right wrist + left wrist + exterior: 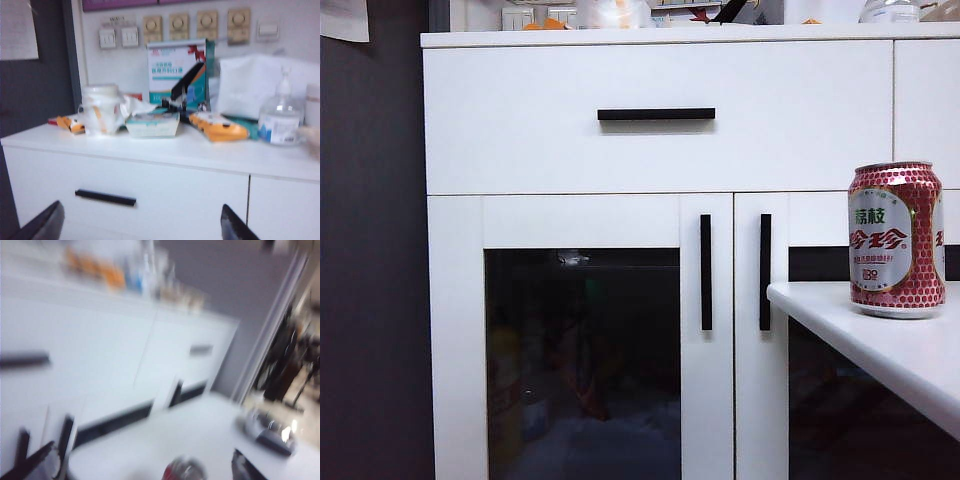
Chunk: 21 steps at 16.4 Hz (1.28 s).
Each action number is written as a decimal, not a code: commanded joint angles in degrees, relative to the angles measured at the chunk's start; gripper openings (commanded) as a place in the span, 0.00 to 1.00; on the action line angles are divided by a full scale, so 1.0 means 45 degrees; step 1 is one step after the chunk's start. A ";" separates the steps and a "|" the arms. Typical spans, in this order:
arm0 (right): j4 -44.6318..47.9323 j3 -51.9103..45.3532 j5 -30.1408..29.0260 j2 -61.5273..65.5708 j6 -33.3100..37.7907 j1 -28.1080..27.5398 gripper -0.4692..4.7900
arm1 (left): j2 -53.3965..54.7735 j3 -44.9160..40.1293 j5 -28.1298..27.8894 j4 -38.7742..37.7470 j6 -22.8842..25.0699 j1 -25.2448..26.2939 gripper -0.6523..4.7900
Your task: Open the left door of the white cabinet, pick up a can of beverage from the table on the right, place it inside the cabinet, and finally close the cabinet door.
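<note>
Left gripper (142, 467): two dark fingertips are seen at the frame's edge in the blurred left wrist view, set wide apart with nothing between them; it is held above the table (165, 440), with the red top of the can of beverage (184, 471) just visible between the fingertips and the white cabinet (100, 340) beyond. Right gripper (140, 225): two dark fingertips likewise spread wide and empty, held level and facing the upper part of the white cabinet, at the height of a drawer front with a horizontal black handle (105, 197). Neither gripper nor arm is seen in the exterior view. Can of beverage (896, 240): red, honeycomb-patterned, silver-rimmed, standing upright on the table (880, 335) near its rounded edge; a white oval label is borne, with green Chinese characters above larger red ones, and a small red mark beneath too small to be read. Left door (582, 335): shut, its dark glass panel framed in white, its vertical black bar handle (706, 272) just beside the matching handle of the narrower door (765, 272). Cabinet top, as listed from the right wrist view: a white tub (101, 109), a tissue box (152, 124), a printed carton (177, 70) with unreadable lettering, a clear pump bottle (281, 117); wall switches (119, 37) are mounted behind.
</note>
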 commanded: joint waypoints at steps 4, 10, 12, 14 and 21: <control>-0.1695 0.0068 -0.0646 0.0340 0.0058 0.0024 0.85 | 0.3570 0.0690 -0.2739 0.2565 0.0151 -0.0432 1.00; -0.1156 0.0068 -0.1054 0.2307 -0.0962 0.0219 0.85 | 0.6669 0.3079 -0.3910 0.1846 0.0185 -0.0432 1.00; -0.0539 0.0068 -0.1083 0.3026 -0.0962 0.0219 0.85 | 0.7708 0.3866 -0.3920 0.1841 0.0180 -0.0432 1.00; 0.0024 0.0068 -0.1253 0.3750 -0.0962 0.0355 0.85 | 0.9126 0.5017 -0.3963 0.1826 0.0219 -0.0432 1.00; 0.0937 0.0063 -0.1039 0.4765 -0.1812 0.0379 0.85 | 1.2488 0.8723 -0.5474 0.0102 0.0136 -0.0539 1.00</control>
